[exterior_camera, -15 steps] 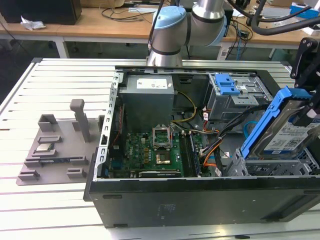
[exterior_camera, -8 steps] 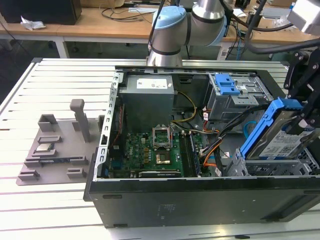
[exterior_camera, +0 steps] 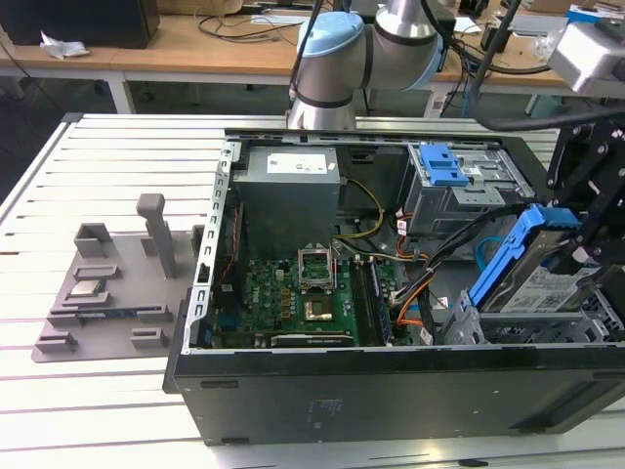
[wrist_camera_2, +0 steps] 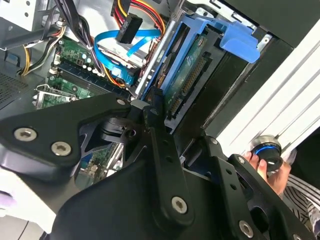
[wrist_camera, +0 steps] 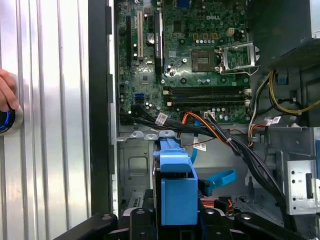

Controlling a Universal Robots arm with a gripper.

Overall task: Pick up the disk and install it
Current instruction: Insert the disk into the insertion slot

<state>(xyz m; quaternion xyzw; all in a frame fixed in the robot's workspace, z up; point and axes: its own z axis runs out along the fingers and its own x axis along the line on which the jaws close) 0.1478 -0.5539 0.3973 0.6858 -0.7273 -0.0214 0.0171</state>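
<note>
The disk, a silver drive with a white label in a blue bracket, hangs tilted over the drive bay at the exterior view's right end of the open computer case. My black gripper is shut on it from the exterior view's right. In the second wrist view the disk shows edge-on with its connector side visible, and a black finger presses on its near end. In the first wrist view the blue bracket sits between the fingers, above the bay and the cables.
Inside the case lie the green motherboard, a grey power supply, a drive cage with a blue latch and black and orange cables. A grey fixture holding a small chip sits at the exterior view's left. A person's hand rests on a blue-ringed knob.
</note>
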